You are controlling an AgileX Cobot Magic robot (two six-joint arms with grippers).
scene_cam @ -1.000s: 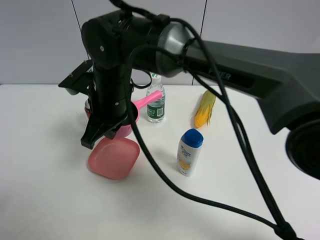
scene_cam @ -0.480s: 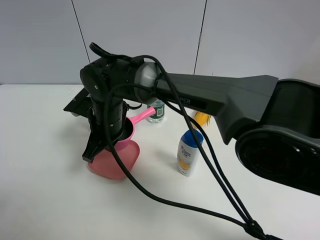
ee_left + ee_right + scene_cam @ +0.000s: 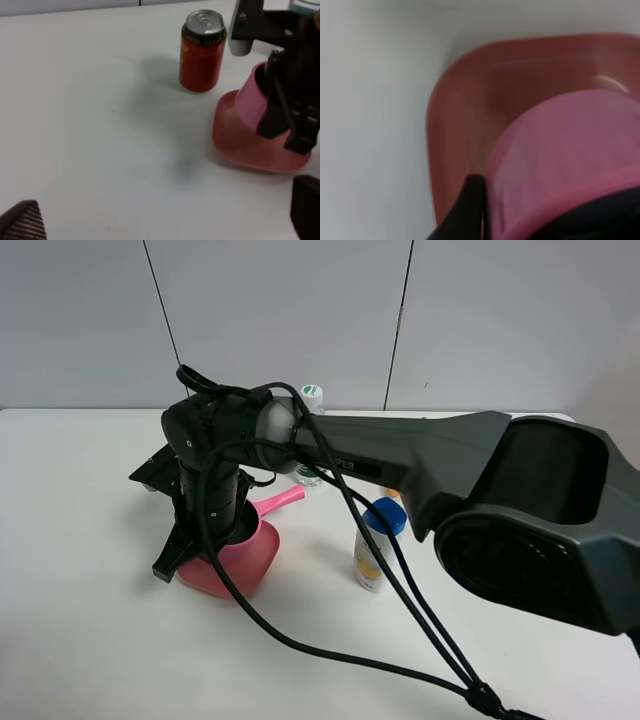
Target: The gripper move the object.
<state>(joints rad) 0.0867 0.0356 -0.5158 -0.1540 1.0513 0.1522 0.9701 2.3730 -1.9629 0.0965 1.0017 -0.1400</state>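
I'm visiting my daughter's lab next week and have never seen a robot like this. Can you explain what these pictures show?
This is a robot with two arms, each ending in a two-fingered pincer. The wide picture comes from a camera mounted high, off the arms; the other two come from a camera on each wrist. The right pincer, on the big dark arm, is shut on a small pink toy saucepan, tilted over a flat pink plate; whether they touch I cannot tell. The right wrist camera sees this close up. The left pincer is open and empty, only its dark tips showing. Also on the white table: a red can, a bottle mostly hidden by the arm, and a white bottle with a blue cap.
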